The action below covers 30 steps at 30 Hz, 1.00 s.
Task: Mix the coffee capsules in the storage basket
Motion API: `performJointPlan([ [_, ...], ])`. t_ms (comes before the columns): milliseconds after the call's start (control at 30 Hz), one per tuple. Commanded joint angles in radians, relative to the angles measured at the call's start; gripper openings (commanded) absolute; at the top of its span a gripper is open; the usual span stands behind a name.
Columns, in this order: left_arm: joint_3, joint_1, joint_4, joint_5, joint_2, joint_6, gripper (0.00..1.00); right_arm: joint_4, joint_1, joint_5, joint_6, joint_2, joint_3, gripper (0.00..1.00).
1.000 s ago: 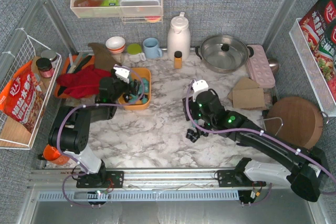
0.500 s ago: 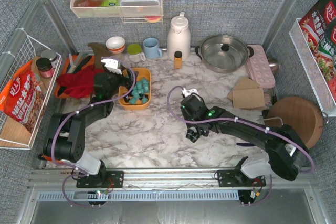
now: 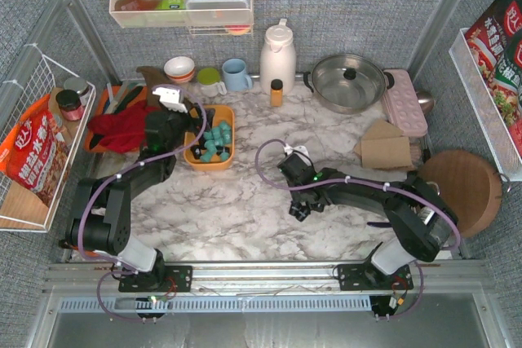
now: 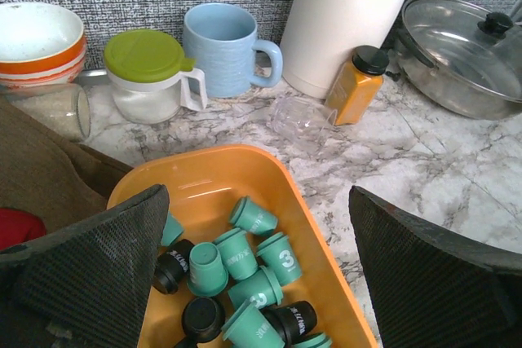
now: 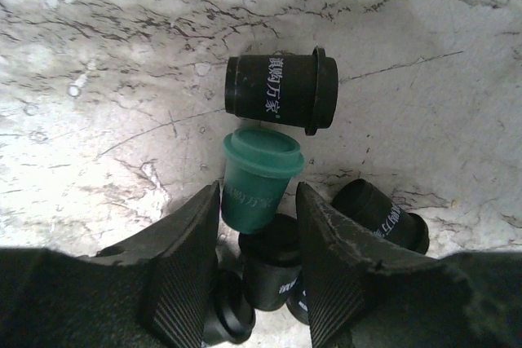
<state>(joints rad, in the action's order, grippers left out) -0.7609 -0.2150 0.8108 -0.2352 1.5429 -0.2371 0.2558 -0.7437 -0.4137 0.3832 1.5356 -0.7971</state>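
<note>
The right hand (image 5: 257, 201) points down at the desk (image 5: 106, 79) with its fingers (image 5: 183, 270) close on both sides of a teal capsule (image 5: 254, 181), which stands between them rim up. Whether they press it cannot be told. Just beyond that capsule a black capsule (image 5: 281, 91) lies on its side, and more black capsules (image 5: 379, 218) crowd under and beside the fingers. In the top view this loose cluster (image 3: 299, 209) sits near the middle of the desk, a little toward the near edge.

The left hand (image 4: 257, 201) is spread wide and holds nothing, hovering over the near end of the storage basket (image 4: 204, 193). Inside the basket lie teal coffee capsules (image 4: 253, 216) jumbled with a few black ones (image 4: 204, 315). The basket (image 3: 214, 165) rests toward the far left corner of the desk, with a red cloth (image 3: 122, 132) on its left.

Along the far edge behind it stand a striped bowl (image 4: 37, 42), a green-lidded jug (image 4: 147, 75), a blue mug (image 4: 224, 46), a white flask (image 4: 342, 14), a small orange bottle (image 4: 355, 83) and a lidded pan (image 4: 457, 55).
</note>
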Motion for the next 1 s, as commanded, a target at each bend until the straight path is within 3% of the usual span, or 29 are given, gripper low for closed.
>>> performJointPlan([
  [0,-0.003,-0.014,0.004,-0.01,-0.007,0.001,0.99,-0.091,0.015,-0.008,0.007,0.016,0.026,0.43],
  [100,0.001,-0.045,0.003,-0.02,-0.006,0.032,0.99,-0.109,0.023,0.004,0.005,0.017,0.033,0.4],
  [233,0.014,-0.111,0.003,-0.06,-0.006,0.133,0.99,-0.102,0.024,0.005,0.006,-0.027,0.035,0.28],
  [400,0.052,-0.208,0.026,-0.206,-0.019,0.321,0.99,-0.067,0.024,0.009,-0.011,-0.153,0.024,0.16],
  [633,0.228,-0.345,0.292,-0.481,-0.064,0.585,0.99,-0.114,0.024,0.128,-0.018,-0.412,0.038,0.16],
  [700,0.268,-0.392,0.357,-0.5,-0.075,0.633,0.99,-0.177,0.023,0.187,0.005,-0.467,0.06,0.15],
  [967,0.284,-0.509,0.366,-0.52,-0.083,0.665,0.99,-0.427,-0.015,0.359,0.086,-0.525,0.138,0.15],
])
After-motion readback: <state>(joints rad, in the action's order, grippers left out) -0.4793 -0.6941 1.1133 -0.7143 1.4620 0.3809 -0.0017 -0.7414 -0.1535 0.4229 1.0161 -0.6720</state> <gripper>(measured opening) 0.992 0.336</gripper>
